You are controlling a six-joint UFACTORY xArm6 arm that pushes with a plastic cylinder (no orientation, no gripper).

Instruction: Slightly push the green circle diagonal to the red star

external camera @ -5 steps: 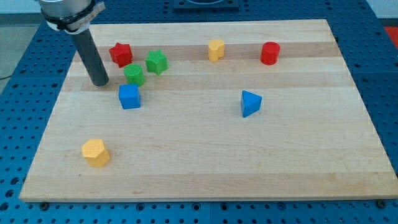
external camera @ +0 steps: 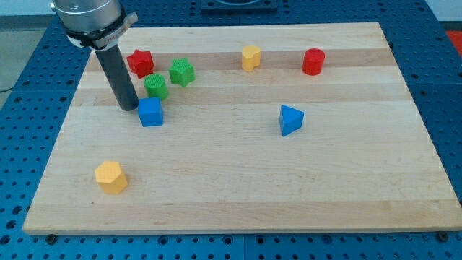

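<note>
The green circle (external camera: 156,87) sits on the wooden board near the view's top left. The red star (external camera: 140,62) lies just up and to the left of it. A green star (external camera: 182,71) is close on its upper right. My tip (external camera: 128,107) rests on the board just left of the blue cube (external camera: 150,112), below and to the left of the green circle, right up against the cube and a small gap apart from the circle.
A yellow block (external camera: 250,57) and a red cylinder (external camera: 313,61) stand along the view's top. A blue triangular block (external camera: 290,120) is right of centre. A yellow hexagonal block (external camera: 110,177) lies at the lower left. The board's left edge (external camera: 63,130) is near my tip.
My tip has moved a little right and down, closer to the blue cube and green circle. No block has visibly moved.
</note>
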